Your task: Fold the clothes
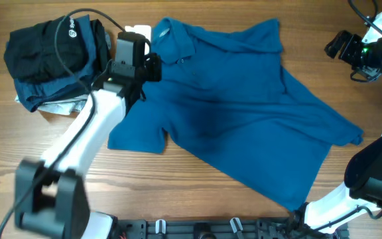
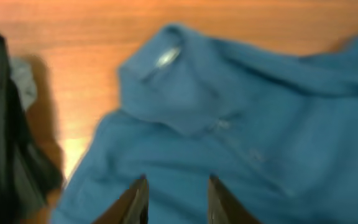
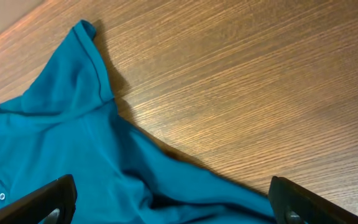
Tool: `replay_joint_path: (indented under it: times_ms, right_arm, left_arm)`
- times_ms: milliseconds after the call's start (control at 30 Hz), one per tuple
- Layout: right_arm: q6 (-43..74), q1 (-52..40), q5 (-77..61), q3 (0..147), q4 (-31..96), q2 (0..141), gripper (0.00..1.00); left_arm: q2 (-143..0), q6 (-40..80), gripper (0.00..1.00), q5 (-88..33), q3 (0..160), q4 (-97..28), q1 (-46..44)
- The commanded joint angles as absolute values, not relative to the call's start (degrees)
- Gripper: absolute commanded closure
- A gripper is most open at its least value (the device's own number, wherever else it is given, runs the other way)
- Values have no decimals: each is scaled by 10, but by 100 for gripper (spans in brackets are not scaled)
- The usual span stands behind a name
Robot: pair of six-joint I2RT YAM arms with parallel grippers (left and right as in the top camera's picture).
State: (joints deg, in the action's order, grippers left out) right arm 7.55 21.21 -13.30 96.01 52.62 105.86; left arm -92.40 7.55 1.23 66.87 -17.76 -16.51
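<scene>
On the table (image 1: 18, 139) the shirt (image 1: 244, 119) lies face up and rumpled, collar (image 1: 168, 34) at the far left. Flatten it before making any fold. The left gripper (image 2: 176, 182) hovers just below the collar, jaws narrowly parted and empty. The right gripper (image 3: 169, 190) stands wide and empty near the far sleeve (image 3: 73, 68). Grip both sides at seam edges and draw outward evenly.
</scene>
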Motion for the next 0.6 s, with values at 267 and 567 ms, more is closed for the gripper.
replay_joint_path:
  times_ms: [267, 567]
  right_arm:
    - [156, 214, -166, 957, 675, 1061, 25]
    - [167, 152, -72, 854, 597, 1062, 96]
  left_arm:
    - [-916, 112, 56, -75, 664, -321, -174]
    - [-916, 112, 7, -75, 664, -320, -174]
